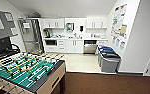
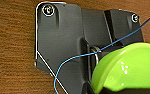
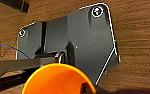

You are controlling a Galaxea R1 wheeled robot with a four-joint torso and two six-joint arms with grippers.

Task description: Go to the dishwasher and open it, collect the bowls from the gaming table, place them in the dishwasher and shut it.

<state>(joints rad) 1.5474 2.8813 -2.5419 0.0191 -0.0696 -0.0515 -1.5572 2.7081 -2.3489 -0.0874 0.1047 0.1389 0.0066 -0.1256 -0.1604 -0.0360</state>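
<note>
The dishwasher (image 1: 90, 46) sits in the white cabinet run at the far end of the kitchen; a dark gap shows at the top of its steel front, so the door looks open. The gaming table (image 1: 44, 81), with its green field and rods, stands close at my left. In the left wrist view a lime-green bowl (image 2: 131, 67) hangs over a brown wooden surface, with my left gripper (image 2: 111, 87) shut on it. In the right wrist view an orange bowl (image 3: 56, 80) hangs above the wooden surface in the same way, with my right gripper (image 3: 76, 86) shut on it.
A tall steel fridge (image 1: 31, 35) stands at the left of the kitchen. Grey bins (image 1: 108, 59) with blue and green lids line the right wall under posters. Pale tile floor (image 1: 81, 62) leads from the brown carpet (image 1: 103, 83) to the counter.
</note>
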